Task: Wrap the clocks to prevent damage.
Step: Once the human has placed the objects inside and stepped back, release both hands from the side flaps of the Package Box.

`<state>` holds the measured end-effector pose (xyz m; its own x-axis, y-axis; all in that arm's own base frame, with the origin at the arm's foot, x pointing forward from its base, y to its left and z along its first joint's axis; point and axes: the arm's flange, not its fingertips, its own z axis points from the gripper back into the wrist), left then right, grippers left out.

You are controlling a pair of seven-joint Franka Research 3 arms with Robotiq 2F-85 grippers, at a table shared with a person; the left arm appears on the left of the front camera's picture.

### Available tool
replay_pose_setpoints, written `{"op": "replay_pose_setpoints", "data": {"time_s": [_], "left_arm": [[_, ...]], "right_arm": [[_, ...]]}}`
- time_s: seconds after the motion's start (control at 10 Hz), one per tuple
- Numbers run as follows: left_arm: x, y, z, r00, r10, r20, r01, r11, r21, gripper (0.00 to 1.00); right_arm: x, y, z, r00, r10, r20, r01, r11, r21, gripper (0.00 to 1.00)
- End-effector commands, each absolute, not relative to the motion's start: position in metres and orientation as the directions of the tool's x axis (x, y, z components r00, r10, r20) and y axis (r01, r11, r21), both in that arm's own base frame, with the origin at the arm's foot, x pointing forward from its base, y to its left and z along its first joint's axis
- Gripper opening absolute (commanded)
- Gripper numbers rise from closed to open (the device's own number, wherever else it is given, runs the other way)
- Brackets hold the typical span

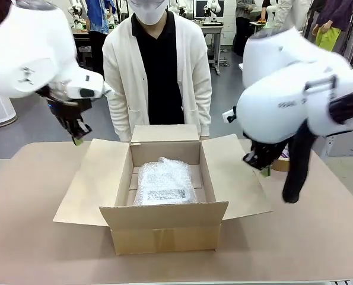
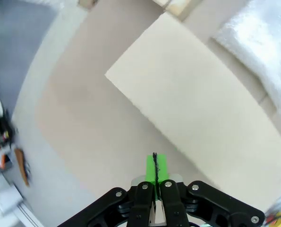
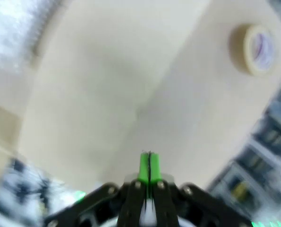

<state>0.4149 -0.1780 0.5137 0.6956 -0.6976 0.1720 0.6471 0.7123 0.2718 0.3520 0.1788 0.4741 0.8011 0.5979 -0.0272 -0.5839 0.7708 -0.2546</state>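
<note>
Left gripper (image 1: 76,135): pads pressed together, empty, hanging over the table (image 1: 28,237) just beside the outer edge of the left flap (image 1: 90,181). Right gripper (image 1: 260,166): same, closed on nothing, above the outer edge of the right flap (image 1: 235,178); a tape roll (image 3: 258,47) lies on the table beyond it. Between them stands the open cardboard box (image 1: 164,228), with a bubble-wrapped bundle (image 1: 164,181), presumably a clock, lying flat inside. A person (image 1: 158,77) stands behind the box. Judgement: wrapping looks done and packed, so the step is withdrawing the arms. The next move calls for taking both grippers outward, away from the box, leaving the flaps open.
</note>
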Motion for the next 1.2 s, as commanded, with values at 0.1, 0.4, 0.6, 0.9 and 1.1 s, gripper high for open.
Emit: {"op": "replay_pose_setpoints", "data": {"time_s": [0.1, 0.4, 0.6, 0.9, 1.1], "left_arm": [[0.381, -0.112, 0.555, 0.579, -0.778, 0.241, 0.782, 0.614, 0.103, 0.00], [0.371, -0.062, 0.566, 0.591, -0.797, 0.123, 0.805, 0.593, -0.022, 0.00], [0.364, -0.061, 0.566, 0.556, -0.805, 0.208, 0.822, 0.569, 0.005, 0.00], [0.369, -0.028, 0.561, 0.225, -0.971, 0.075, 0.968, 0.214, -0.132, 0.00], [0.375, -0.027, 0.545, 0.202, -0.975, 0.091, 0.976, 0.193, -0.099, 0.00]], "right_arm": [[0.310, 0.128, 0.545, 0.524, 0.850, -0.057, -0.829, 0.493, -0.264, 0.01], [0.312, 0.078, 0.553, 0.518, 0.847, -0.122, -0.833, 0.467, -0.297, 0.01], [0.301, 0.084, 0.568, 0.494, 0.865, -0.093, -0.849, 0.456, -0.267, 0.01], [0.305, 0.061, 0.556, -0.035, 0.970, -0.242, -0.984, -0.076, -0.163, 0.01], [0.321, 0.043, 0.549, -0.112, 0.981, -0.156, -0.988, -0.127, -0.091, 0.01]]}}
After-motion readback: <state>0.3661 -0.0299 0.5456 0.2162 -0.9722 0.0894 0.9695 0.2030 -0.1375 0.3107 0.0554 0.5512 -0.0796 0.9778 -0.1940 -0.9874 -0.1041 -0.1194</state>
